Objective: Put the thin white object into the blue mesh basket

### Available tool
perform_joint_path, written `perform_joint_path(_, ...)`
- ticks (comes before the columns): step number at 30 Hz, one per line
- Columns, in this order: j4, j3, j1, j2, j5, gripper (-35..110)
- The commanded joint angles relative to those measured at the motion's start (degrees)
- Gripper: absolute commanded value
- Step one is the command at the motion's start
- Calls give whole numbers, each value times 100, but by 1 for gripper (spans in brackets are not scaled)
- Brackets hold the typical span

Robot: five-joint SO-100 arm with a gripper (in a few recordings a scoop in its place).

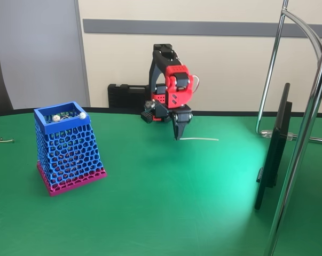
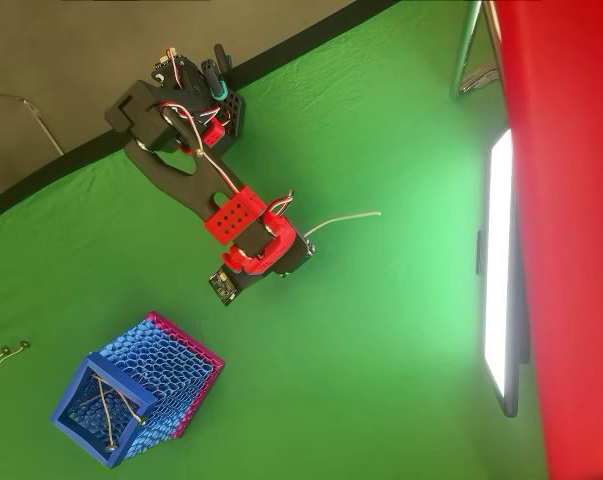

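**Fingers drop onto the cord's near end**

The green worktop [image 1: 166, 202] lies open, and the blue mesh basket [image 1: 67, 149] stands well off to the left in the fixed view, its rim up to receive a drop. The arm bends down, its fingers [image 1: 177, 133] pointing straight at the cloth and looking nearly closed, nipping the tip. The thin white object [image 1: 199, 140] trails right from them.

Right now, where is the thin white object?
In the fixed view the thin white object is in the gripper's fingers, sticking out to the right just over the green table, far from the blue mesh basket.
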Motion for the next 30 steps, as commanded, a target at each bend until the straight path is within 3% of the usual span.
perform_joint_path(1, 44, -439, 272, 448, -158, 1)
perform_joint_path(11, -352, -1705, 1582, 817, -1160, 1)
perform_joint_path(30, -2566, -2707, 3674, 1362, -3858, 0)
